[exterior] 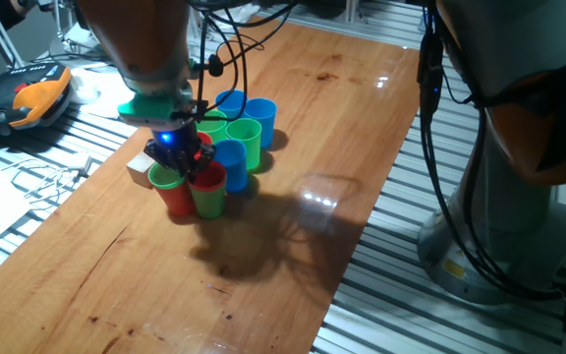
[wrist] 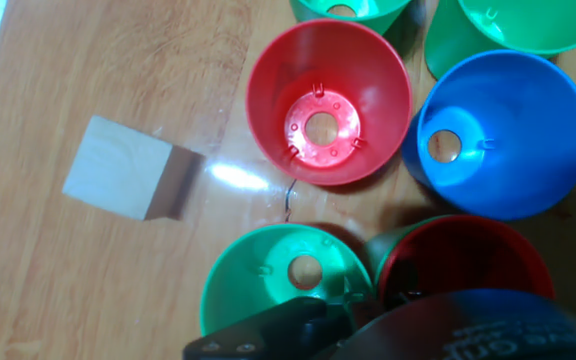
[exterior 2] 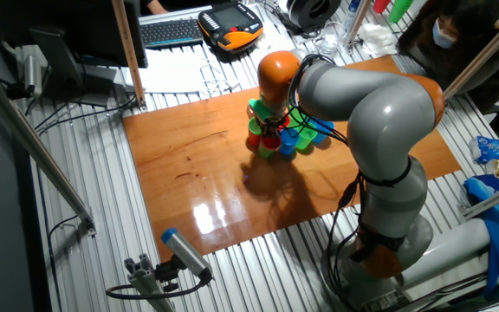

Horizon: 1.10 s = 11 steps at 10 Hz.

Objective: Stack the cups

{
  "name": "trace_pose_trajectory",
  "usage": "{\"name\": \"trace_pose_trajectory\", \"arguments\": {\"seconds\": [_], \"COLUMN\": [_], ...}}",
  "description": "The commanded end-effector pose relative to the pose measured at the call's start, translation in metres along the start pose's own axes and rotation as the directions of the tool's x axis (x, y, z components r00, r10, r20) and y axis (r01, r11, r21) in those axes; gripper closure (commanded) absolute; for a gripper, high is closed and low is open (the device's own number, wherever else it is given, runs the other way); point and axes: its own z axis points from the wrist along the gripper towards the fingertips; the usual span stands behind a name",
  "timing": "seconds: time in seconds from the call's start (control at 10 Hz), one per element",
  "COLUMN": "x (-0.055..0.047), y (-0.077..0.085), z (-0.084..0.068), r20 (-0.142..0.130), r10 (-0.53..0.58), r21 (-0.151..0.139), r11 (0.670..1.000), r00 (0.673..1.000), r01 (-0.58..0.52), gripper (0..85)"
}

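Red, green and blue tapered cups (exterior: 226,147) cluster upright, mouths open; gripper (exterior: 180,149) low among them, grip unclear.

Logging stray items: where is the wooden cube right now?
In the hand view the wooden cube lies left of the red cup, apart from it, on the table.

Upright red, green, blue cups (exterior: 214,157) clustered

The cups (exterior: 219,147) stand upright in a tight cluster on the table (exterior: 293,236), touching or just beside one another. The wooden cube (wrist: 128,168) lies on the table just beside the cluster, apart from the nearest cup. The gripper (exterior: 180,157) hangs over the cluster's cube-side edge.
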Motion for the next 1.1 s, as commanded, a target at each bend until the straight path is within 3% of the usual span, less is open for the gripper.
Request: {"name": "trace_pose_trajectory", "arguments": {"seconds": [0.0,0.5,0.9,1.0], "x": [0.0,0.012,0.01,0.008], "y": [0.001,0.007,0.013,0.013], "z": [-0.002,-0.026,-0.072,-0.082], "r20": [-0.006,-0.01,-0.018,-0.002], "r10": [0.003,0.028,0.038,0.034], "r21": [-0.001,0.031,0.083,0.097], "r11": [1.0,0.999,0.996,0.995], "r00": [1.0,1.0,0.999,0.999], "r01": [-0.003,-0.028,-0.036,-0.034], "gripper": [85.0,85.0,85.0,85.0]}}
